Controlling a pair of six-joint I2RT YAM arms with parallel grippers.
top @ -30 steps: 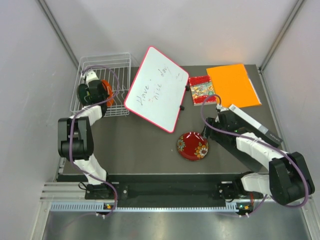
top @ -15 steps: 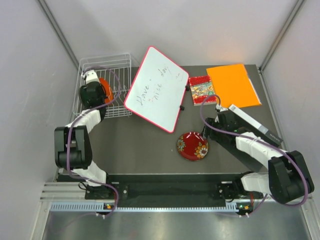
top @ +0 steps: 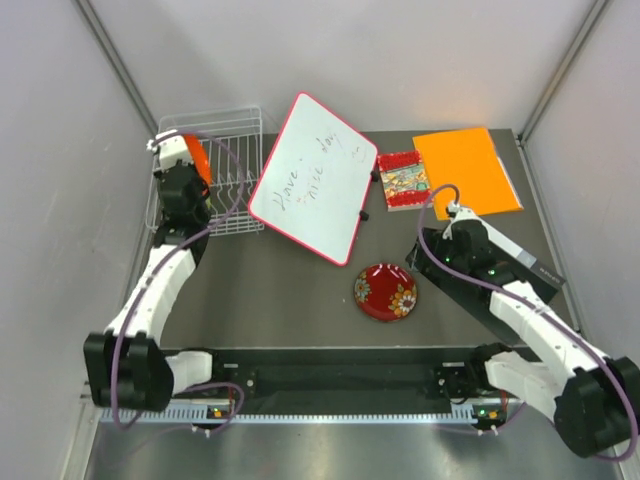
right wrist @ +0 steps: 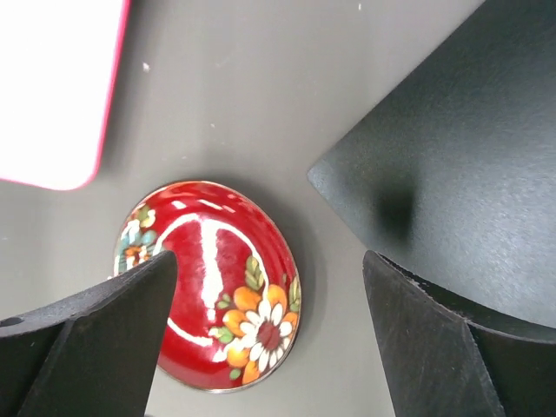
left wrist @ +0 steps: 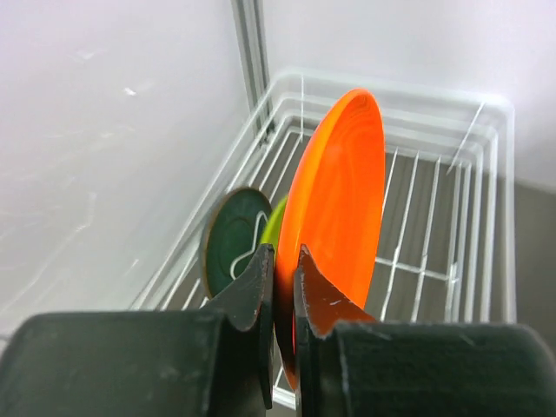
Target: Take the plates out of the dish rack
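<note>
My left gripper [left wrist: 284,261] is shut on the rim of the orange plate [left wrist: 339,200] and holds it on edge above the white wire dish rack [left wrist: 452,217]; the top view shows the plate [top: 197,158] over the rack [top: 235,130]. The dark teal plate [left wrist: 233,252] and a sliver of the lime green plate [left wrist: 278,217] stand behind it in the rack. The dark red plate [top: 386,292] lies right side up on the table, its flowered face up [right wrist: 208,282]. My right gripper [right wrist: 269,287] is open and empty above and right of it.
A pink-framed whiteboard [top: 314,175] leans right of the rack. A small red patterned booklet [top: 403,180] and an orange folder [top: 466,170] lie at the back right. A black flat case [top: 500,265] lies under my right arm. The left wall stands close beside the rack.
My left arm has stretched out and lifted the orange plate up and toward the rack's far left corner. My right gripper has risen and drawn back a little from the red plate.
</note>
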